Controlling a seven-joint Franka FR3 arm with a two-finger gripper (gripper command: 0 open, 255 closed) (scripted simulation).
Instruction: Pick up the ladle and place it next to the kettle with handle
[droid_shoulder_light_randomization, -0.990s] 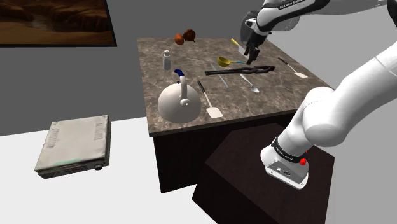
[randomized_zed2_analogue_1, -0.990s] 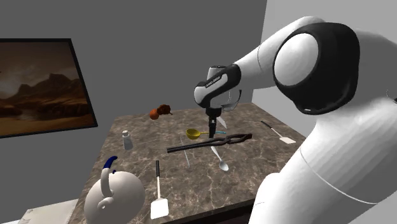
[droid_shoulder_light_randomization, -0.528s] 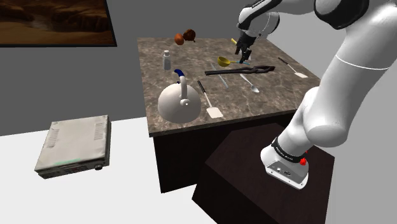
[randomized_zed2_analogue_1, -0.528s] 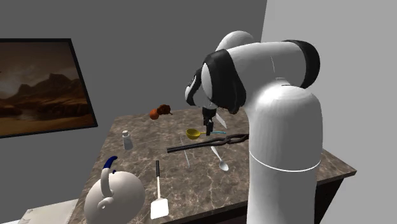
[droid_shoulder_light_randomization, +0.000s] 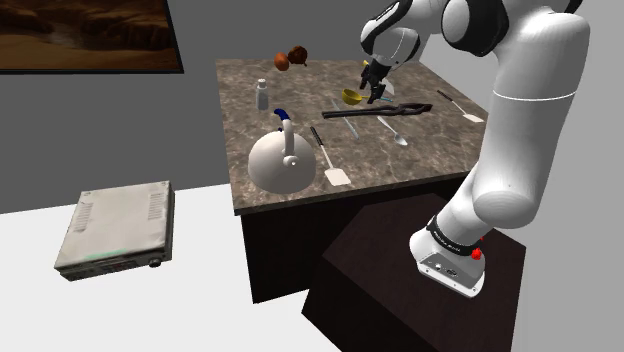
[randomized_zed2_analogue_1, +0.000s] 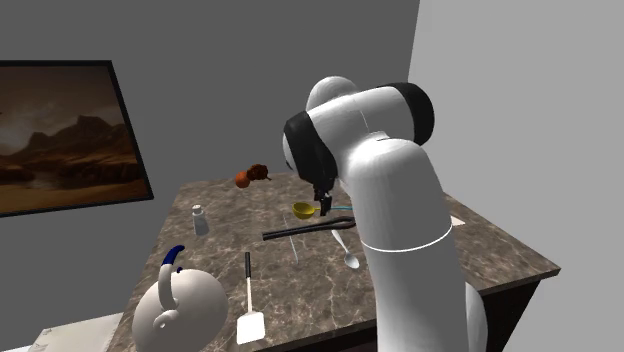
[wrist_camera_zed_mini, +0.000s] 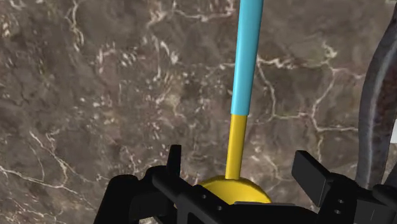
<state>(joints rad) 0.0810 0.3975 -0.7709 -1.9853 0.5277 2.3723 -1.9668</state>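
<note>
Down low over a brown marbled stone desk (droid_shoulder_light_randomization: 243, 84), with the black two-finger tool (wrist_camera_zed_mini: 238, 159) spread wide astride the yellow-bowled, cyan-handled ladle (wrist_camera_zed_mini: 245, 70), touching neither side. Lies flat toward the desk's far edge beside long black tongs (droid_shoulder_light_randomization: 378, 110), well apart from the round white kettle (droid_shoulder_light_randomization: 280, 162) near the front. Behind, a grey wall with a framed landscape painting (droid_shoulder_light_randomization: 90, 35).

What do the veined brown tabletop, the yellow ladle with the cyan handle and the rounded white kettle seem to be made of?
Veined brown tabletop: stone, likely marble, by its pale branching veins.
Yellow ladle with cyan handle: perhaps plastic; flat bright colours, no metallic gleam.
Rounded white kettle: drawn plain matt white; material left open.
</note>
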